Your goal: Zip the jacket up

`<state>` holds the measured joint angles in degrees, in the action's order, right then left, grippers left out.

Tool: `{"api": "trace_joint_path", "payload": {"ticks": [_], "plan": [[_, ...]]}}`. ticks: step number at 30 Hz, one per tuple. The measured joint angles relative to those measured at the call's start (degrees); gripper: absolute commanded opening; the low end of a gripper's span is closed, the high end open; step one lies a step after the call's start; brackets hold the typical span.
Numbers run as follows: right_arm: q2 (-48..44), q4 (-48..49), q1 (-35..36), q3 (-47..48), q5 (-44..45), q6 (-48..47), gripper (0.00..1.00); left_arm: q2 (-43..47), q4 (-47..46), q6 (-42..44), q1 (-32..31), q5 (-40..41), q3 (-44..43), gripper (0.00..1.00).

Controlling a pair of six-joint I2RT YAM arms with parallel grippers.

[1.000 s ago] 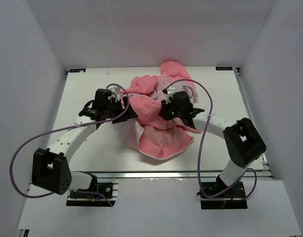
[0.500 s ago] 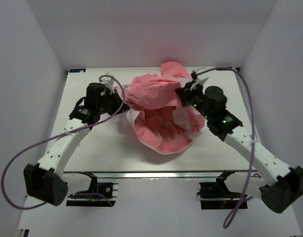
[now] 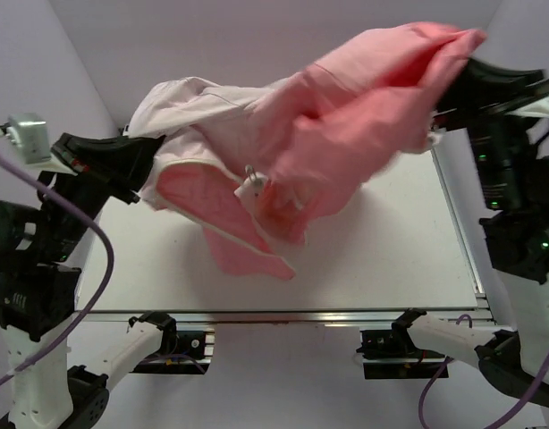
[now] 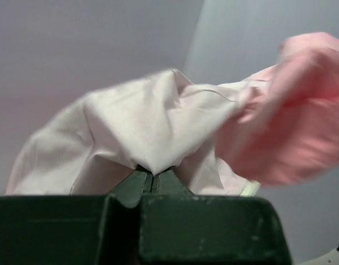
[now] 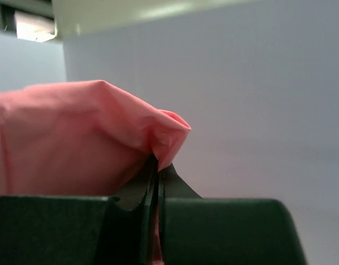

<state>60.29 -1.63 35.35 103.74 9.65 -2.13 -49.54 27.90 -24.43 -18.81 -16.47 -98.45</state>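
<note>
The jacket [image 3: 328,134] hangs stretched in the air above the table, pale pink at its left end and coral pink at its right. A small white tag or zipper piece [image 3: 250,186] dangles from its middle. My left gripper [image 3: 142,165] is raised at the left and shut on the pale end of the jacket [image 4: 153,127]. My right gripper [image 3: 453,85] is raised at the right and shut on a coral fold of the jacket [image 5: 103,132]. In each wrist view the jaws stand pressed together with cloth pinched at their tips.
The white table [image 3: 391,241] lies below the hanging cloth, with white walls on three sides. A metal rail [image 3: 283,315] runs along the near edge by the arm bases. Purple cables [image 3: 87,268] loop from both arms.
Both arms have swung up and apart, lifting the jacket off the table from a crumpled heap into a hanging spread. Both grippers have closed on the cloth.
</note>
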Motion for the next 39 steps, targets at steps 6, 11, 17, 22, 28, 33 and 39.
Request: {"api": "trace_joint_path", "payload": {"ticks": [6, 11, 17, 22, 28, 33, 39], "plan": [[6.62, 1.66, 0.02, 12.66, 9.22, -4.28, 0.0, -4.24, -0.17, 0.26, -0.09, 2.91, -2.08, 0.0], [18.36, 0.85, -2.32, 14.62, 18.91, -5.64, 0.0, -18.53, -2.95, -0.74, -0.11, 6.97, 0.44, 0.0], [44.83, -7.39, -15.65, 21.03, 11.5, 4.13, 0.0, -44.52, -3.08, 1.14, -0.04, 12.7, 0.76, 0.75], [65.66, -16.13, -20.44, 22.64, 8.52, 7.93, 0.69, -62.77, 3.78, 3.96, 0.09, 11.58, -4.87, 0.98], [64.85, -22.4, -20.92, 15.21, 3.74, 10.38, 0.89, -58.99, 5.44, 5.95, 0.09, 7.93, -1.38, 0.98], [39.54, -21.44, -20.06, -6.58, -0.68, 14.75, 0.89, -41.03, 0.11, 4.66, -0.07, 3.76, 13.68, 0.98], [5.49, -20.7, -13.4, -36.98, -0.46, 21.51, 0.89, -26.56, -5.75, -0.22, -5.09, 0.98, 32.24, 0.98]]}}
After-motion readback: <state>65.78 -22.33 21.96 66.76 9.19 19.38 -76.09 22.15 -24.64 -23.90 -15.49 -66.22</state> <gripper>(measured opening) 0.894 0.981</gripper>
